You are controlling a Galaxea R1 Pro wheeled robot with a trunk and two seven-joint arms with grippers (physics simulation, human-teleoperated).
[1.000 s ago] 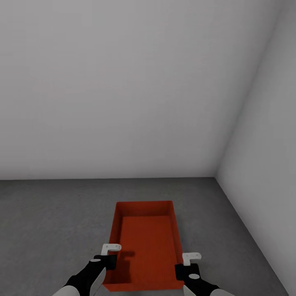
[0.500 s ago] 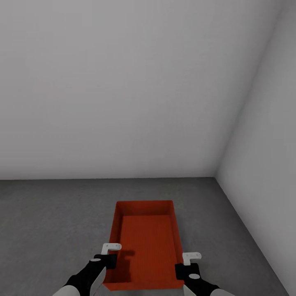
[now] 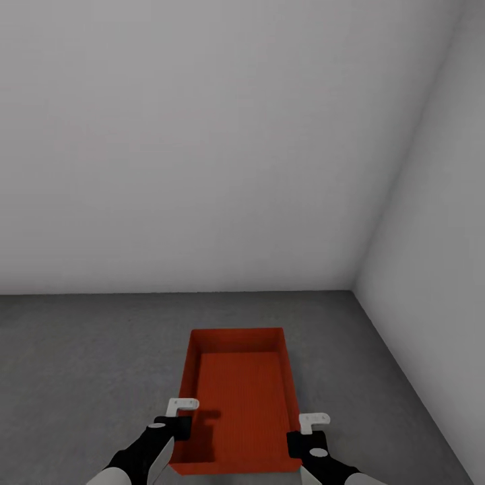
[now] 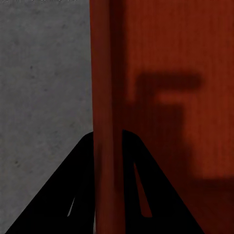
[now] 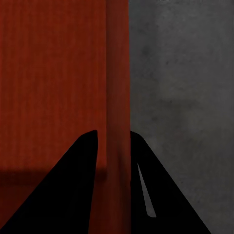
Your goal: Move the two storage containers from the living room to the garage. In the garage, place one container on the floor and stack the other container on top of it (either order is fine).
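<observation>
The storage container (image 3: 239,397) has its near end just above the head view's lower edge

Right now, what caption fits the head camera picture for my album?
Two grippers, left gripper and right gripper, pinch the side walls of a red-orange storage container on the garage's grey floor.

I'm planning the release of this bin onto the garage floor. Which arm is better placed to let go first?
Neither clearly. The left gripper and right gripper each straddle a side wall of the bin, symmetrically, so release both together.
</observation>
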